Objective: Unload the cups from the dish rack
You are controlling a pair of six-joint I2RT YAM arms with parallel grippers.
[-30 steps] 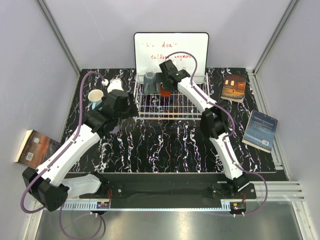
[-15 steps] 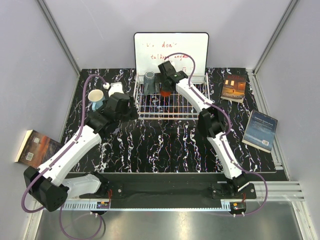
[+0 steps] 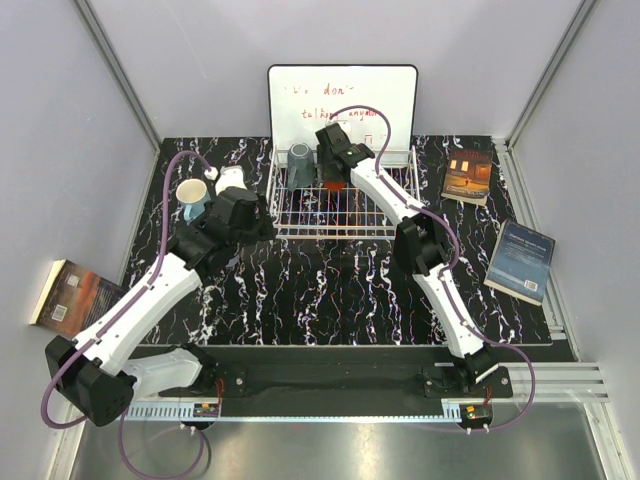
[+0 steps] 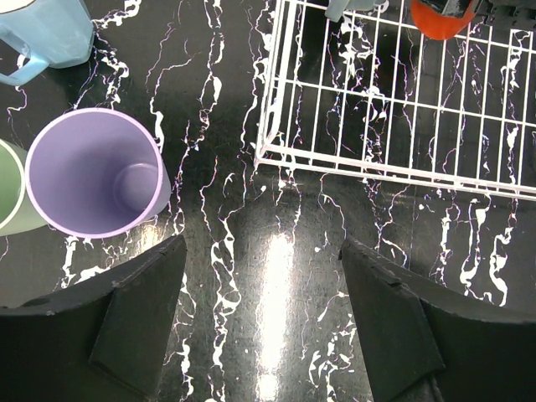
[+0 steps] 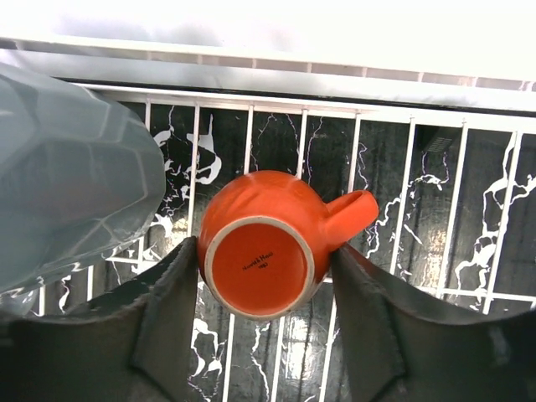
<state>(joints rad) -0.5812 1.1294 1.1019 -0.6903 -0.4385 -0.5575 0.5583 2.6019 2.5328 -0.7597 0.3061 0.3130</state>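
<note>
The white wire dish rack stands at the back centre. In it a dark grey cup sits upside down, with a small orange cup next to it, also upside down with its handle to the right. My right gripper is down over the orange cup, one finger against each side. My left gripper is open and empty over the bare table, left of the rack's near corner. The lilac cup, pale green cup and light blue mug stand upright on the table to its left.
A whiteboard with red writing leans behind the rack. Books lie at the right back, right and far left. Walls close in on both sides.
My right gripper has shifted slightly left and settled around the orange cup. My left arm has hardly moved.
</note>
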